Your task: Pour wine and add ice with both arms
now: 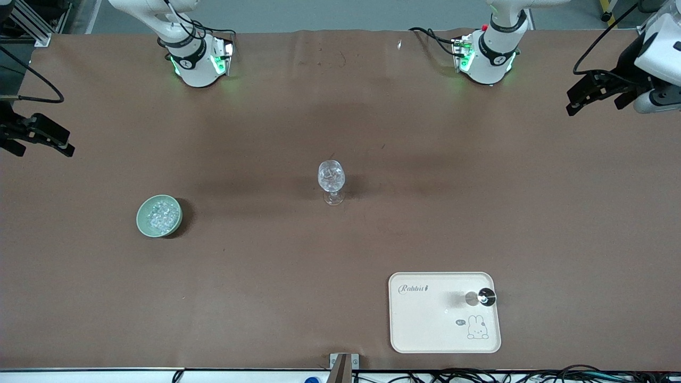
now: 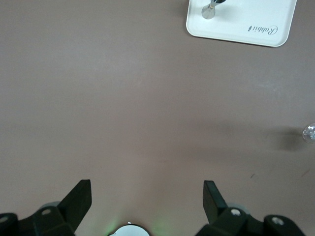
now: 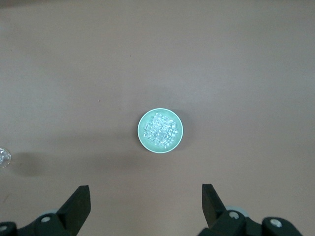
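Note:
A clear stemmed glass stands mid-table with ice in its bowl. A green bowl holding more ice sits toward the right arm's end, nearer the front camera than the glass. My right gripper is open and empty, high over the table's edge at the right arm's end. Its wrist view shows the gripper, the bowl and the glass. My left gripper is open and empty, high over the left arm's end. Its wrist view shows the gripper over bare table and the glass.
A cream tray with a rabbit drawing lies near the front edge toward the left arm's end. A small shiny dark-topped vessel stands on it. The tray and vessel also show in the left wrist view. Brown cloth covers the table.

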`<state>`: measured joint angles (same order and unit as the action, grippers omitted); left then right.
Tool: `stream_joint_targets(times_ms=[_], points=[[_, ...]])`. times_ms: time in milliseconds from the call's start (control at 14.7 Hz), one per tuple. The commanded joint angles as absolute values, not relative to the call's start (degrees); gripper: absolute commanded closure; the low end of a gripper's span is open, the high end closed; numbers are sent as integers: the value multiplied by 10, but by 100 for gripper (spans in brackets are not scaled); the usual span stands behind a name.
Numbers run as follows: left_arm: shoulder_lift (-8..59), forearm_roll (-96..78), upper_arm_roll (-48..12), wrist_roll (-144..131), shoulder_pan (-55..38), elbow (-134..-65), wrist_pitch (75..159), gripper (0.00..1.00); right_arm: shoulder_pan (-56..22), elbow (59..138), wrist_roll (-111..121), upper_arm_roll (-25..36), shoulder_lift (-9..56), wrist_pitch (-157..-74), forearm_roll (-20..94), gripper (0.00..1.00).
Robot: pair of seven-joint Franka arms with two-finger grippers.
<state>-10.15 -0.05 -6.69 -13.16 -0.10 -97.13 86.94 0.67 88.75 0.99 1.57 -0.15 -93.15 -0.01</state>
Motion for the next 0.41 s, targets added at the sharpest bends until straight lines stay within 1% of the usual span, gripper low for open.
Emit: stream_joint_targets(times_ms=[0, 339], points=[[-115, -6, -66, -123, -2, -982, 881, 0, 17, 899, 16, 12, -12, -943, 6, 0], [-107, 3, -67, -124, -4, -974, 879, 0, 18, 900, 11, 13, -6, -939, 4, 0]])
